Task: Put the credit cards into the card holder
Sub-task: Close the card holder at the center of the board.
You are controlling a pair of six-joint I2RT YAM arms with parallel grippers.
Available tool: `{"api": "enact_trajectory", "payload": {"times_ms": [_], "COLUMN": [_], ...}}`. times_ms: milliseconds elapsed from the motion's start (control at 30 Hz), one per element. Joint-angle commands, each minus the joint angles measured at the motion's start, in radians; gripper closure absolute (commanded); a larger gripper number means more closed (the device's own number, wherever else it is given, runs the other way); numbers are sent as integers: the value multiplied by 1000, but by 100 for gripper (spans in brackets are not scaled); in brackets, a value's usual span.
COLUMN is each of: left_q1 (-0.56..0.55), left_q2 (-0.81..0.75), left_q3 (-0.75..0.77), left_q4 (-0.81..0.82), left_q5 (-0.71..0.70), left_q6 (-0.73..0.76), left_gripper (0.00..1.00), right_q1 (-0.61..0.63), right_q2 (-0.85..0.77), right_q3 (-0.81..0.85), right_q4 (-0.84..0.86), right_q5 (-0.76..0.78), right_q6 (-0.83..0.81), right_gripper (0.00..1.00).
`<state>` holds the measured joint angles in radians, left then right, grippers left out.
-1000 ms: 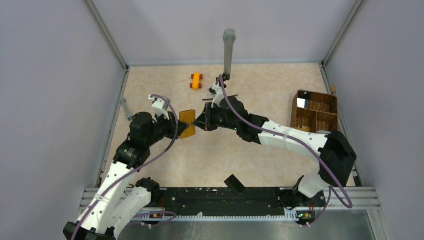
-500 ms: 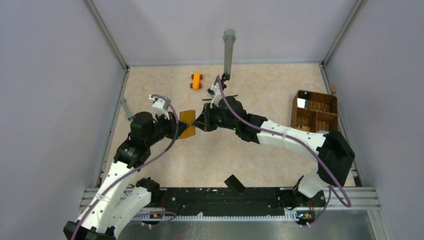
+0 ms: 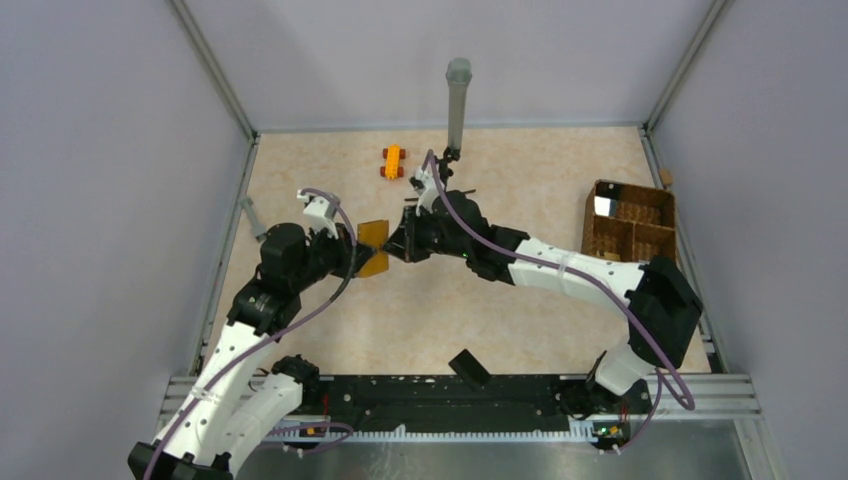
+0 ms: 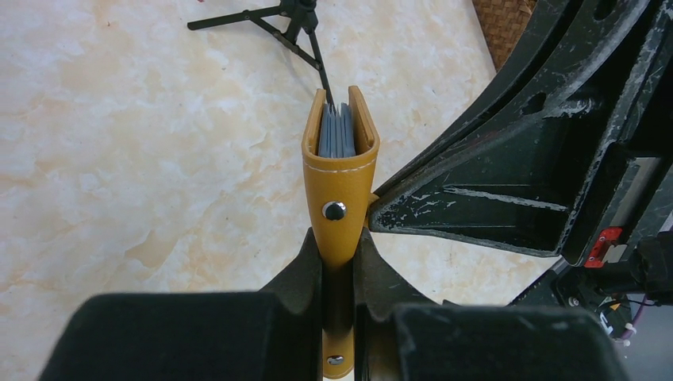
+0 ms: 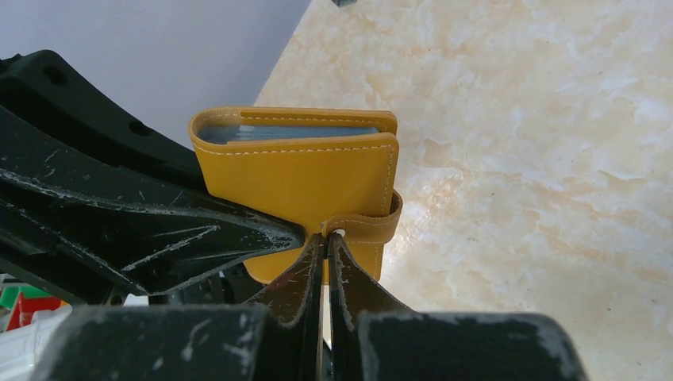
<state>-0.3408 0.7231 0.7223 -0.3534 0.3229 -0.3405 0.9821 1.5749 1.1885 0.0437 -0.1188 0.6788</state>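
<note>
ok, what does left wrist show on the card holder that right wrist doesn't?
Only left wrist: the card holder edge-on in the left gripper, its snap stud, plus a black tripod and a wicker basket corner beyond. Only right wrist: the holder's broad face and its strap tab, pinched by the right gripper. Both: grey plastic sleeves inside the holder, above the marble table.
</note>
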Motion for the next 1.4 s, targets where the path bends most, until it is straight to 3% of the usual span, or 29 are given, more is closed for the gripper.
{"api": "enact_trajectory", "payload": {"times_ms": [0,1367], "left_q1": [-8,-32], "left_q2": [-1,16], "left_q3": [22,-27], "left_q4": [106,330], "left_q5": [120,545], "left_q6": [-24,-116], "left_gripper": [100,100], "right_q1": [25,-9], "right_q2": [33,121], "right_q3": [72,86], "right_q4": [88,218], "right_q5": [-51,-108], "right_q6": [-6,23], "right_gripper": [100,100]}}
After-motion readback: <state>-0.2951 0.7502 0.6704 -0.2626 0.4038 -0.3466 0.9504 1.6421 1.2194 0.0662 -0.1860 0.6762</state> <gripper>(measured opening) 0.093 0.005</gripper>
